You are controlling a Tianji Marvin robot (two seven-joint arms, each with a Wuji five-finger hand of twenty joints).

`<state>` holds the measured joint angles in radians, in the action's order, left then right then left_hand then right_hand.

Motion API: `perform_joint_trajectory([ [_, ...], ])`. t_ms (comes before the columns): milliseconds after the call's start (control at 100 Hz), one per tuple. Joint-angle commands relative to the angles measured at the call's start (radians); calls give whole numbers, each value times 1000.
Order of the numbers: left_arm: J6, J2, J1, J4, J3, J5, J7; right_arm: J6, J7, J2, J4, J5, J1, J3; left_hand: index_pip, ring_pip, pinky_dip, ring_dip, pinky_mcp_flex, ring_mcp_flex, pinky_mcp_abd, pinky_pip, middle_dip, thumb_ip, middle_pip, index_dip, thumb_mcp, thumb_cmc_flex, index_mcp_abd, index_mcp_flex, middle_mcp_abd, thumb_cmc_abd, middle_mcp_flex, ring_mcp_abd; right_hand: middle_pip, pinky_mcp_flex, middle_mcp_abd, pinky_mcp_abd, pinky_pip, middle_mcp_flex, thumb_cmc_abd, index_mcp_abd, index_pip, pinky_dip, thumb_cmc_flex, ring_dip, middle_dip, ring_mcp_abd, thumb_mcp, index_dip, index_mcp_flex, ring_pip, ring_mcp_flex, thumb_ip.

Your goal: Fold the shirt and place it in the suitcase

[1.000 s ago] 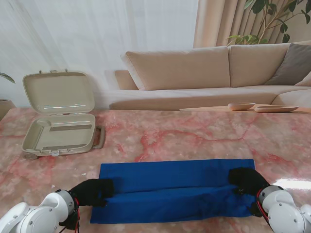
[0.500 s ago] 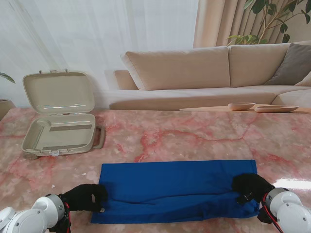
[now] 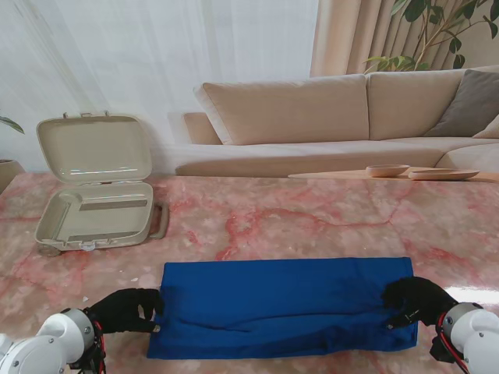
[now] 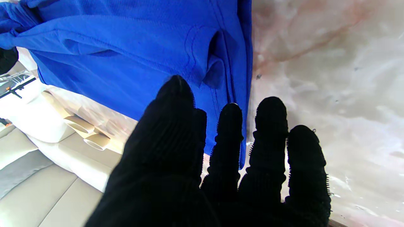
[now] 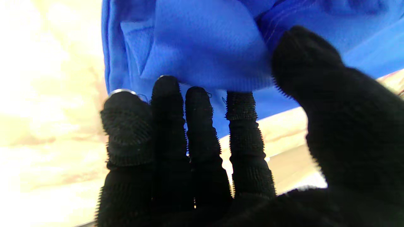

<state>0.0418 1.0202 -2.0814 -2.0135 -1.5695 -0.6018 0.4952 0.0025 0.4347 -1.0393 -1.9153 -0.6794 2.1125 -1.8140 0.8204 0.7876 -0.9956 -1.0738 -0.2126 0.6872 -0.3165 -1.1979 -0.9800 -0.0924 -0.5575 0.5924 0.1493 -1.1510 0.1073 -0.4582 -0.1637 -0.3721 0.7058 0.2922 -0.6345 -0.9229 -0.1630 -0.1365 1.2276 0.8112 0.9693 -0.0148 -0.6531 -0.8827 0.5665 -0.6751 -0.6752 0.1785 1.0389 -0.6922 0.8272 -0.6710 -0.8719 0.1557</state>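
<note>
The blue shirt (image 3: 281, 300) lies folded into a long flat band across the near part of the pink marble table (image 3: 312, 222). My left hand (image 3: 125, 310), in a black glove, rests just off the shirt's left end with its fingers spread and nothing held. In the left wrist view the fingers (image 4: 268, 126) point at the shirt's (image 4: 126, 47) hem. My right hand (image 3: 417, 300) sits at the shirt's right end. Its fingertips (image 5: 195, 94) touch the cloth (image 5: 202, 47), with the thumb held apart. The beige suitcase (image 3: 97, 210) stands open at the far left.
A beige sofa (image 3: 351, 117) runs behind the table. Wooden dishes (image 3: 405, 171) sit on a low board at the far right edge. Bare marble separates the shirt from the suitcase, whose handle (image 3: 162, 220) faces right.
Both hands slid slightly outward at the ends of the folded shirt. The left hand let go and now lies beside the left end; the shirt has settled flatter.
</note>
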Motion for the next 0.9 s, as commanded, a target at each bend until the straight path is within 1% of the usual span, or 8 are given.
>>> perform_joint_trajectory([
  [0, 6, 3, 15, 16, 11, 8, -10, 1, -18, -7, -7, 1, 11, -5, -15, -20, 8, 14, 13, -19, -24, 8, 10, 24, -15, -14, -32, -40, 7, -23, -11, 28, -24, 38, 18, 3, -8, 61, -15, -29, -5, -12, 17, -32, -46, 19, 19, 18, -16, -15, 3, 21, 42, -35],
  [30, 5, 3, 23, 21, 14, 10, -12, -1, -29, -9, -8, 2, 11, -6, -16, -21, 8, 15, 14, -19, -24, 8, 11, 24, -15, -15, -34, -39, 8, -24, -11, 30, -24, 39, 23, 8, -9, 65, -20, -34, -17, -13, 22, -31, -59, 22, 22, 19, -21, -14, 0, 31, 52, -34],
  [60, 5, 3, 30, 25, 17, 12, -12, -1, -44, -12, -9, 2, 9, -6, -13, -24, 17, 27, 15, -21, -25, 7, 34, 36, -29, -20, -93, -64, 7, -23, -12, 48, -31, 41, 33, 10, -10, 67, -26, -36, -48, -15, 32, -33, -74, 29, 28, 19, -39, -14, -1, 47, 54, -35],
  [320, 18, 10, 90, 57, 51, 45, -52, 3, -157, -32, 14, 62, -28, 38, -22, -64, 34, 64, 25, -32, -32, 26, 94, 40, -5, -29, -121, -68, 11, -28, -24, 67, -38, 51, 39, 22, -20, 58, -46, -30, -205, -35, 62, -45, -126, 34, 37, 24, -169, -24, 1, 77, 63, -51],
  [390, 23, 11, 108, 69, 66, 56, -60, 20, -166, -33, 24, 73, -39, 57, -32, -69, 40, 73, 25, -33, -34, 30, 111, 41, -2, -36, -126, -68, 17, -35, -26, 71, -38, 54, 38, 21, -27, 44, -43, -25, -207, -40, 62, -48, -112, 31, 37, 33, -176, -26, 6, 73, 60, -56],
  [780, 36, 7, 210, 164, 167, 122, -54, 67, -80, -14, 70, 48, -72, 103, -52, -82, 56, 94, 41, -52, -36, 43, 160, 41, 0, -42, -138, -65, 27, -34, -39, 99, -58, 66, 36, -21, -52, 39, -15, -12, -203, -49, 68, -50, -91, 19, 44, 60, -150, -34, 16, 32, 16, -73],
  [800, 38, 7, 215, 169, 172, 124, -55, 68, -78, -13, 73, 51, -74, 105, -65, -80, 61, 104, 43, -55, -36, 38, 203, 41, -15, -37, -153, -70, 28, -36, -40, 109, -64, 68, 39, -23, -54, 37, -14, -10, -202, -50, 69, -48, -91, 22, 47, 66, -148, -34, 18, 35, 16, -73],
  [890, 45, 7, 235, 190, 194, 134, -57, 76, -69, -11, 87, 66, -87, 117, -74, -84, 62, 108, 51, -65, -35, 40, 218, 41, -13, -40, -155, -69, 34, -34, -44, 118, -73, 71, 49, -35, -62, 43, -9, -6, -200, -54, 76, -35, -90, 41, 59, 76, -137, -35, 21, 51, 13, -73],
])
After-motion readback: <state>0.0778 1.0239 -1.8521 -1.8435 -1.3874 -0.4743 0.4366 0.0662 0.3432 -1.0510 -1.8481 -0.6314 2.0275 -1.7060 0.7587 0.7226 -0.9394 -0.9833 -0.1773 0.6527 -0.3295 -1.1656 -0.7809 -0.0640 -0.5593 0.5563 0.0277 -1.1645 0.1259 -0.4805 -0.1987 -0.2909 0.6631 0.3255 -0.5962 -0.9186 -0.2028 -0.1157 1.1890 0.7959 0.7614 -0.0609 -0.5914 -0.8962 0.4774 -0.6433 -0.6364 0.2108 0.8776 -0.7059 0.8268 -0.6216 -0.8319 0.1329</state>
